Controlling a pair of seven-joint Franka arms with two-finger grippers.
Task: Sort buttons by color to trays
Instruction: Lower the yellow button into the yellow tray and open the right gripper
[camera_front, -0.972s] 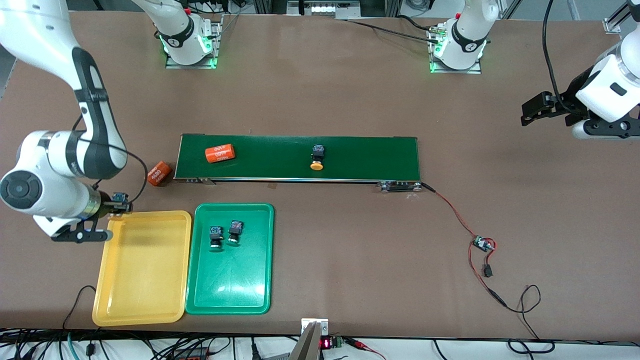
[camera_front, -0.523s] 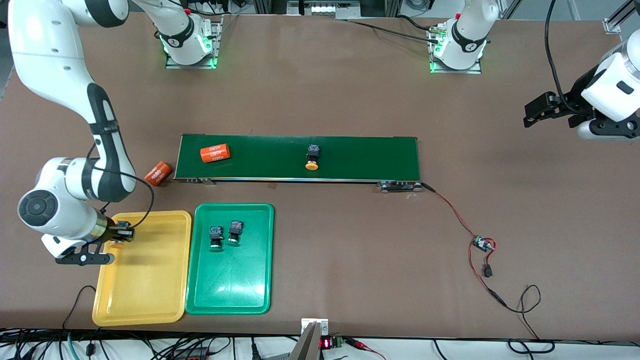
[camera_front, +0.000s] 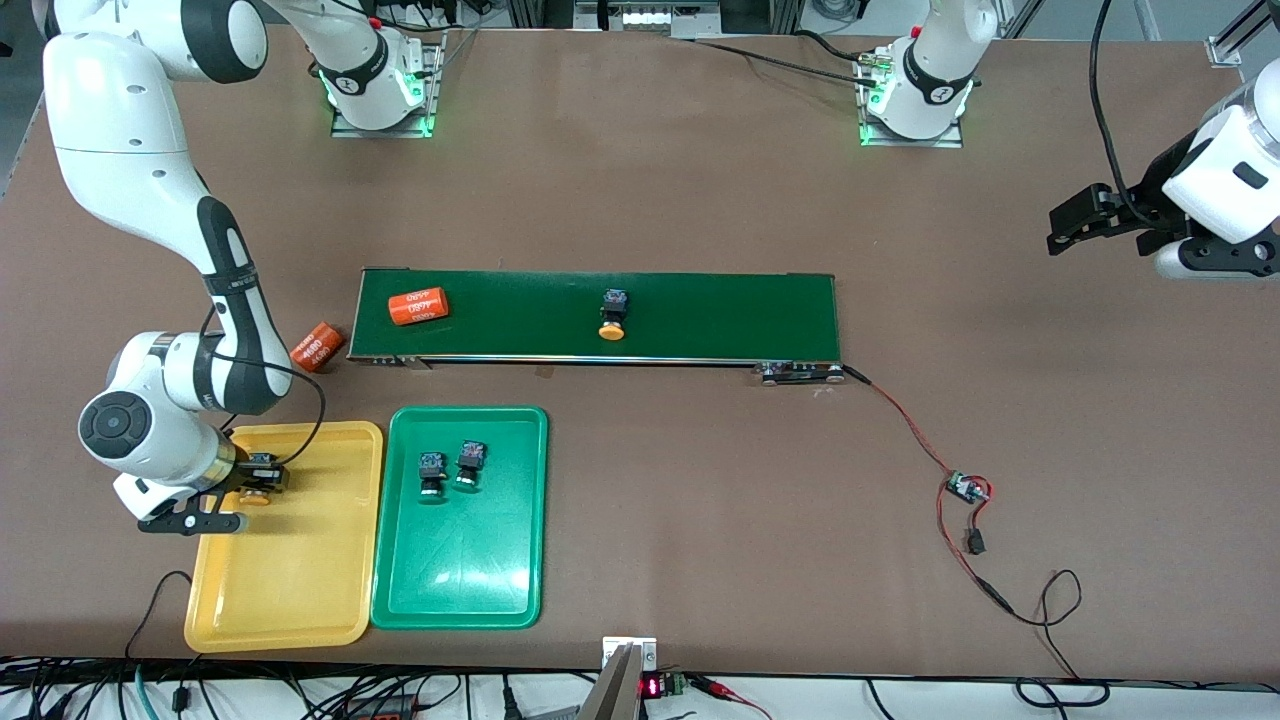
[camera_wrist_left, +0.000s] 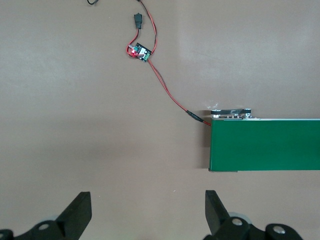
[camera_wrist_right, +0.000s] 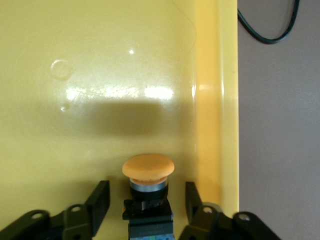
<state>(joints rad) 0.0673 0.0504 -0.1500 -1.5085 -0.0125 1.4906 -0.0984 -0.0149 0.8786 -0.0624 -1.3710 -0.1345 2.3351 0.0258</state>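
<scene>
Two trays lie side by side near the right arm's end of the table (camera_front: 700, 200): yellow tray (camera_front: 300, 590) and green tray (camera_front: 470, 580), the latter holding two green buttons (camera_front: 432, 472). Conveyor belt (camera_front: 700, 315) carries one orange button (camera_front: 612, 314). Right gripper (camera_wrist_right: 146, 200) is spread, fingers clear of a second orange button (camera_wrist_right: 148, 172) over the yellow tray. Left gripper (camera_wrist_left: 147, 210) waits, spread wide, holding nothing.

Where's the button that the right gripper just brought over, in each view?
Front: button at the right gripper, over the yellow tray.
Right wrist: between the open fingers, orange cap forward.
Left wrist: not in it.
Shared landmark: the yellow tray's rim.
</scene>
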